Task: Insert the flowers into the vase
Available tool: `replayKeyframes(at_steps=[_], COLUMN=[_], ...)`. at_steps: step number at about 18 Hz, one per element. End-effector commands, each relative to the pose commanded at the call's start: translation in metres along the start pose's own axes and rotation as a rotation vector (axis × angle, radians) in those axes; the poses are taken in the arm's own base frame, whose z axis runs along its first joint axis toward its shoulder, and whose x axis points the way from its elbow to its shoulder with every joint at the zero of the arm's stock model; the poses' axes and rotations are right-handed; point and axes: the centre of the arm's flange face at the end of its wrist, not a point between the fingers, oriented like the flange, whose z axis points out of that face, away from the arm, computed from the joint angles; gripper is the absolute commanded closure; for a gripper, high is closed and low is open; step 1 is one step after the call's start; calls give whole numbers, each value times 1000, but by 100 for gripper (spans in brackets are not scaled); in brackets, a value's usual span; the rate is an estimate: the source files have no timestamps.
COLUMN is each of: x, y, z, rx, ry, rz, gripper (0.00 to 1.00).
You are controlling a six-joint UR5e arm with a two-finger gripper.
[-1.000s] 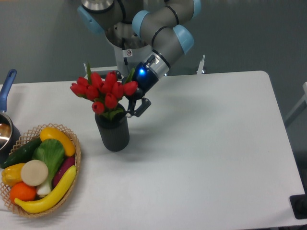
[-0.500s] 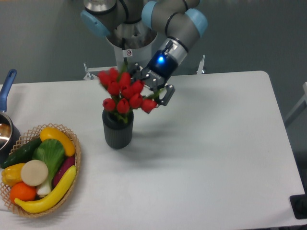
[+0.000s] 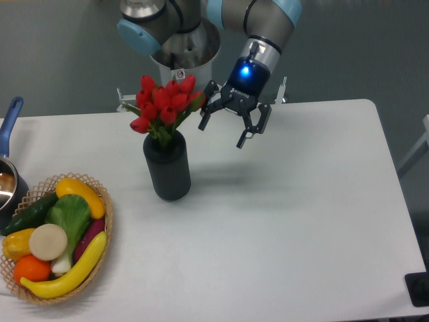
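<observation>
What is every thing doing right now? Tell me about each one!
flowers: standing in the vase, heads leaning a little left.
vase: upright on the table, holding the flowers.
gripper: open, empty, in the air to the right of the flowers.
basket: on the table, full of toy fruit and vegetables.
pot: at the left edge, blue handle pointing up.

arm links: smooth grey metal tubes, rounded at the joints
joint caps: pale blue, round, set on the sides of the joints
base column: wide grey cylinder bearing a small white label with a red mark
wrist: short dark section with a glowing blue light ring
gripper: black, two slim jaws on linkage bars, spread wide
cables: a black one looping by the arm's base
</observation>
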Motion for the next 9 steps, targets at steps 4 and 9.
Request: replayKeyframes(at_steps=[4,9], x=[-24,-62], y=[4,14], z=[-19,-51], rx=[-132,-529], ry=[-69,-204], rz=[8,22], gripper=[0,0])
